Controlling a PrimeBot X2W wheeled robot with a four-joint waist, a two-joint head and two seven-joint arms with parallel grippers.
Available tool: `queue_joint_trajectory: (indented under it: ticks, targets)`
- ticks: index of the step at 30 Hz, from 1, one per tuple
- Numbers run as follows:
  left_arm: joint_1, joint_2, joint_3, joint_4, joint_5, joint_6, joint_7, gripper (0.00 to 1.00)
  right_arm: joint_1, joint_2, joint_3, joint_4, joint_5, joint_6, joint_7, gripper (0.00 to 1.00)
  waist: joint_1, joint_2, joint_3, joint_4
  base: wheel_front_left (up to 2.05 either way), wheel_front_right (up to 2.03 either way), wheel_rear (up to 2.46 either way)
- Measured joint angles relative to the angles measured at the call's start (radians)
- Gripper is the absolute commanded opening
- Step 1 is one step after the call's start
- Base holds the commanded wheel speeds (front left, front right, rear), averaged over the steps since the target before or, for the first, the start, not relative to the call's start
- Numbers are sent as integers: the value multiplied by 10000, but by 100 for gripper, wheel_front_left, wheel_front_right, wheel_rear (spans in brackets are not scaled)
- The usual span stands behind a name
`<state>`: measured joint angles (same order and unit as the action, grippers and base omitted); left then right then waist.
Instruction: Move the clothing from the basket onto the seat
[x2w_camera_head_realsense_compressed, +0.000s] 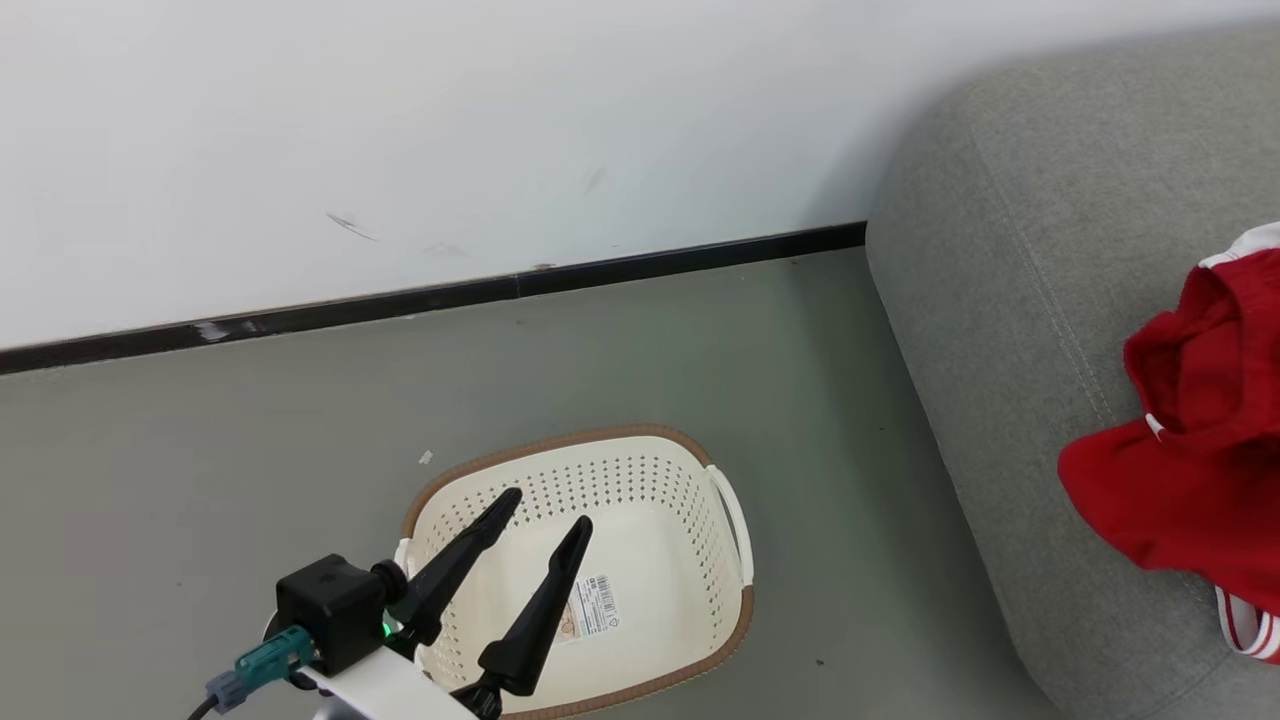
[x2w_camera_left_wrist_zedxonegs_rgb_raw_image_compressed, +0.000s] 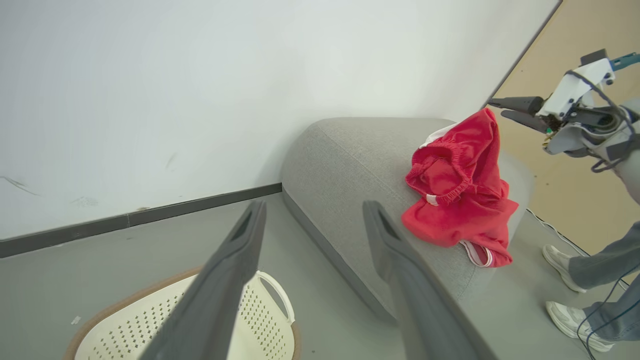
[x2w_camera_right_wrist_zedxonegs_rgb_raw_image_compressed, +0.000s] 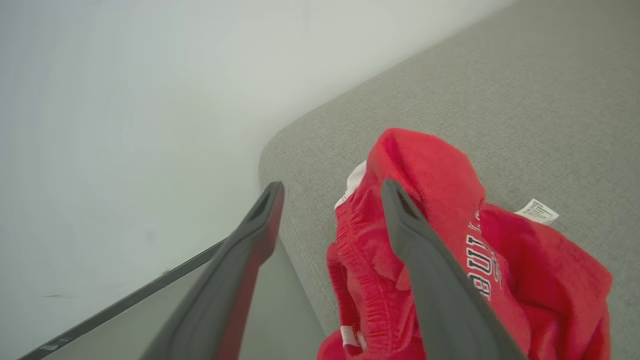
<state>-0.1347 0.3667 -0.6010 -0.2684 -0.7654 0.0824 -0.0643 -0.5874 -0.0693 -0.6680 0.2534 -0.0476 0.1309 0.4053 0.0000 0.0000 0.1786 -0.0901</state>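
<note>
The left pincer (x2w_camera_head_realsense_compressed: 548, 508) is nearest the head camera, its two dark fingers spread wide and holding nothing, poised over the basket (x2w_camera_head_realsense_compressed: 650, 478). The right pincer (x2w_camera_right_wrist_zedxonegs_rgb_raw_image_compressed: 333, 185) is likewise released, jaws well apart, close by the top of the clothing (x2w_camera_right_wrist_zedxonegs_rgb_raw_image_compressed: 425, 170). Whether a finger touches the fabric cannot be told.

The clothing lies on the seat (x2w_camera_head_realsense_compressed: 1000, 300) near its rounded end, a crumpled bright red heap of soft fabric. It shows a gathered elastic band, white trim, a striped red-and-white hem and a small white care tag. White lettering on it reads "BUL" before the right finger and a fold hide the rest.

The head view's right edge cuts off the heap and the seat, and the bottom edge cuts the basket's near rim. The basket stands on the grey floor just beside the seat, a barcode sticker (x2w_camera_head_realsense_compressed: 592, 606) on its bare bottom.

Counted: one basket, one seat, one red heap, two pincers. How many garments make up the heap cannot be told. In the left wrist view a person's two pale shoes (x2w_camera_left_wrist_zedxonegs_rgb_raw_image_compressed: 561, 260) stand on the floor past the seat.
</note>
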Motion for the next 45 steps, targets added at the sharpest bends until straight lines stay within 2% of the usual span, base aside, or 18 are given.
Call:
queue_joint_trajectory:
  ticks: [7, 14, 21, 34, 39, 45]
  targets:
    - [0, -192, -6, 165, -4, 46, -33, 100, -170, -188, 86, 314, -52, 0, 84, 100, 0, 0, -164, 474, 0, 0, 0]
    - [-1, -245, 29, 489, -86, 136, -96, 100, -196, -238, 750, 395, 44, 0, -240, 100, 0, 0, -277, 949, 0, 0, 0]
    - [-22, -267, 313, 957, -84, 261, -357, 100, -44, -416, 1985, 370, 115, -2, -1208, 100, 0, 0, -376, 1361, 0, 0, 0]
    - [-28, -261, 1275, 2418, -272, 564, -1124, 100, 1350, -194, 4920, 270, 374, -2, -3154, 100, 0, 0, -842, 1833, 0, 0, 0]
    - [-7, -318, 1490, 2886, -439, 648, -1267, 100, 1726, -163, 5559, 234, 376, 0, -3802, 100, 0, 0, -1048, 1887, 0, 0, 0]
    - [41, -387, 1753, 3425, -439, 708, -1484, 100, 2339, -61, 5856, 357, 385, 0, -4577, 100, 0, 0, -1269, 1921, 0, 0, 0]
